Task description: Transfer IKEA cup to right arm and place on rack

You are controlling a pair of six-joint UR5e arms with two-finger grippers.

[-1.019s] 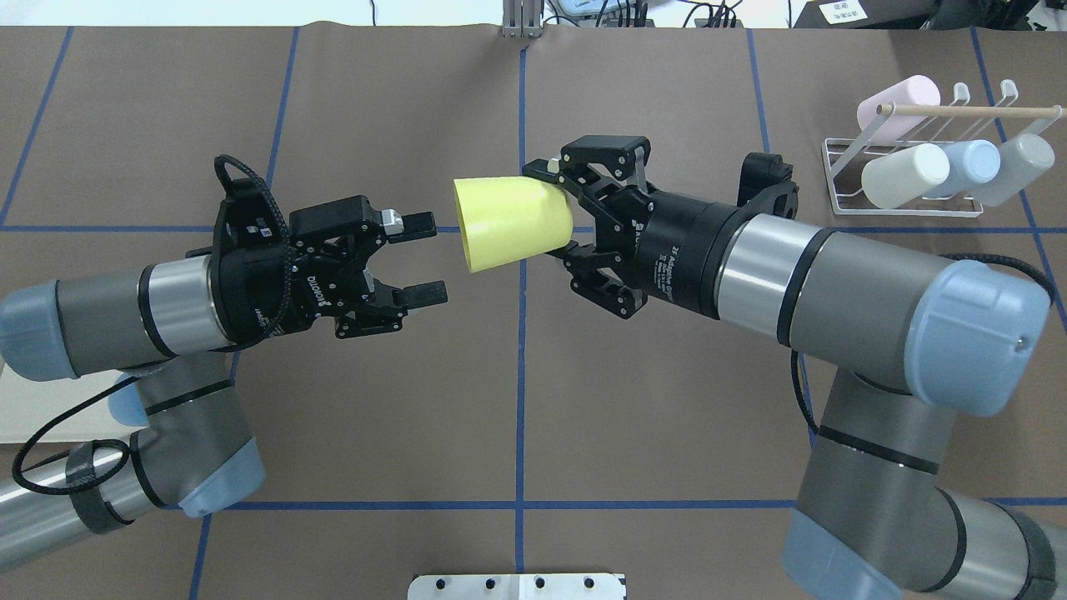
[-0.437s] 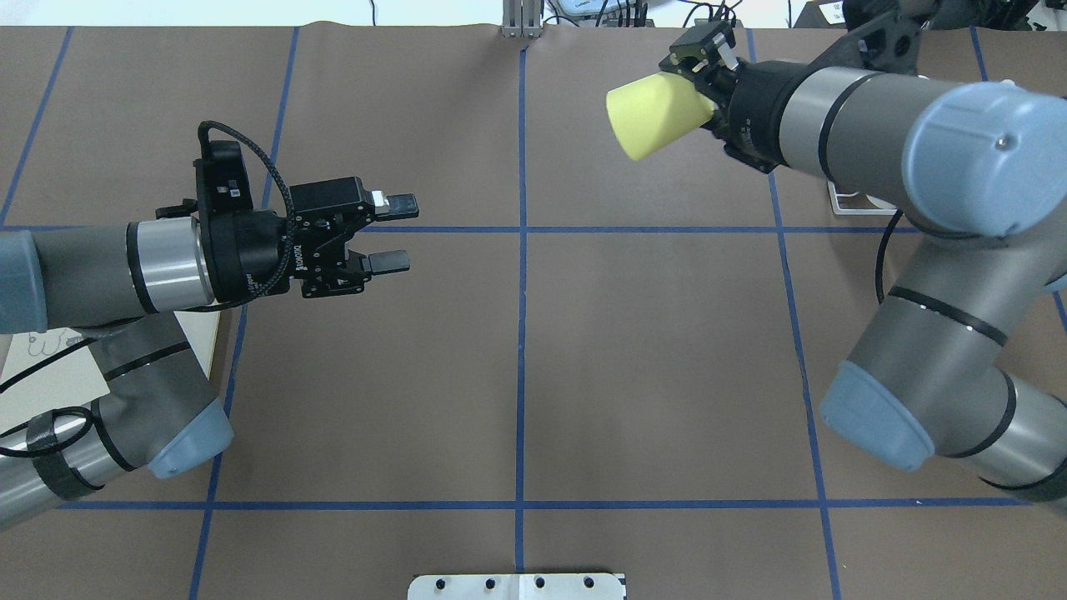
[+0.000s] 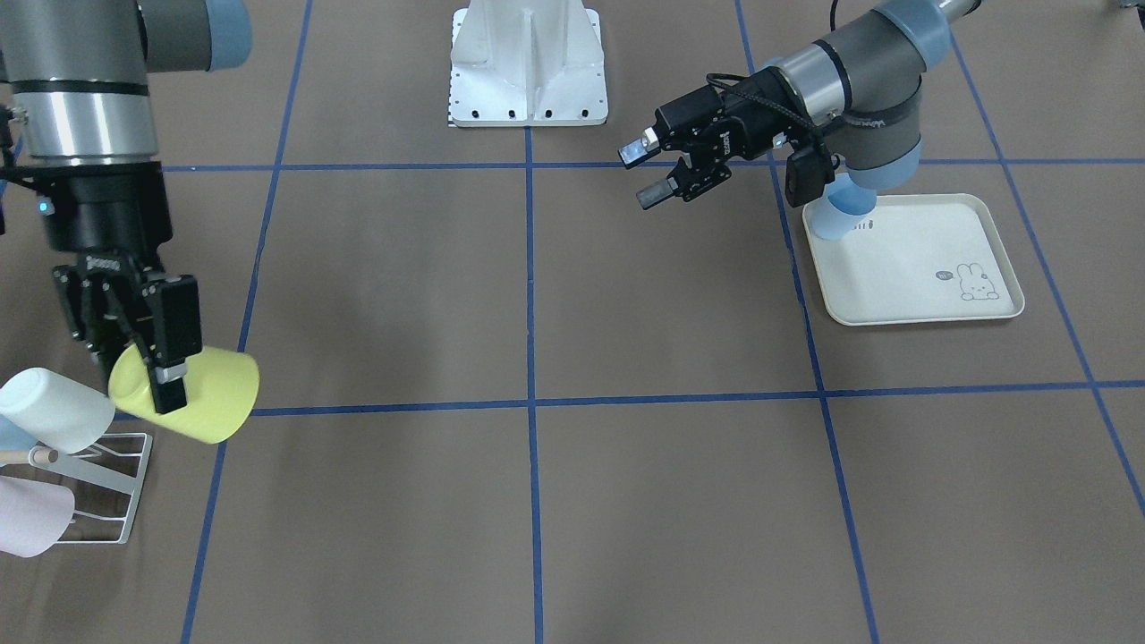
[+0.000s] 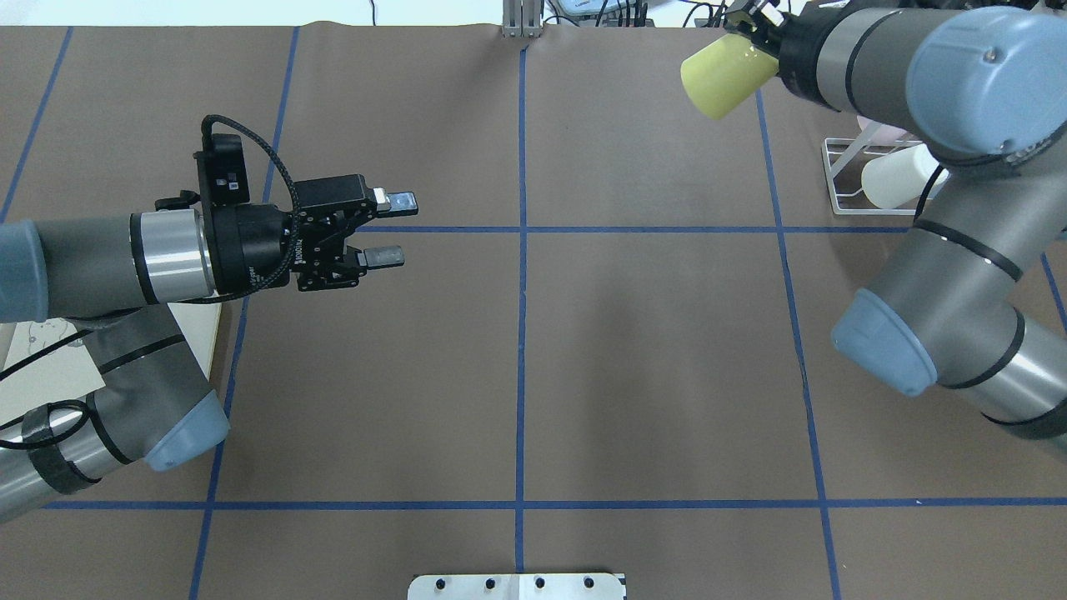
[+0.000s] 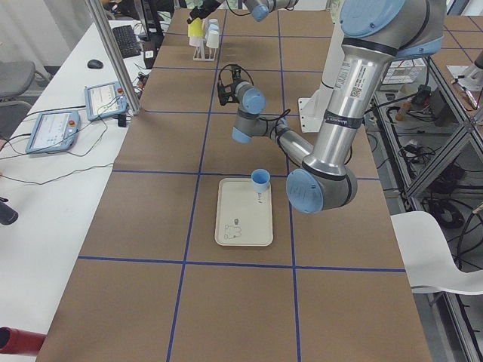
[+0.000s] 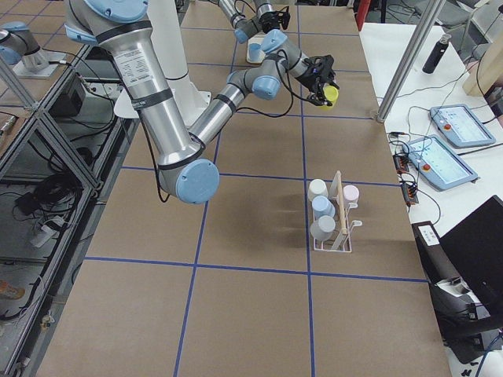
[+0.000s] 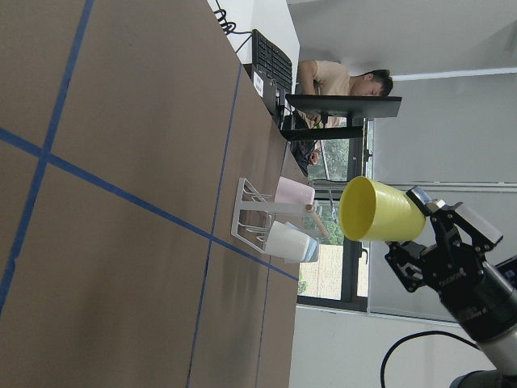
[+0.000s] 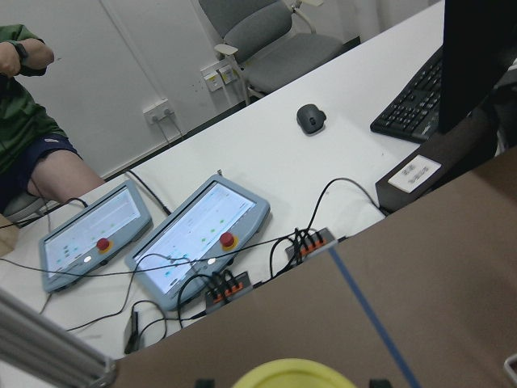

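The yellow IKEA cup [image 4: 721, 75] hangs in the air at the far right of the table, lying on its side, with my right gripper [image 4: 754, 32] shut on its base end. In the front-facing view the cup [image 3: 201, 394] is just beside the white wire rack [image 3: 107, 487], above its near end and apart from it. My left gripper [image 4: 398, 227] is open and empty, left of the table's centre line. The left wrist view shows the cup [image 7: 376, 210] with its mouth toward the camera, and the rack [image 7: 258, 218] behind it.
Several pale cups rest on the rack [image 6: 338, 224], a white one [image 3: 54, 407] nearest the yellow cup. A cream rabbit-print tray [image 3: 912, 259] with a blue cup [image 3: 841, 215] sits under my left arm. A person sits beyond the table's far edge.
My right arm has carried the yellow cup from the table's middle to the far right, near the rack. My left gripper has drawn back to the left, open and empty.
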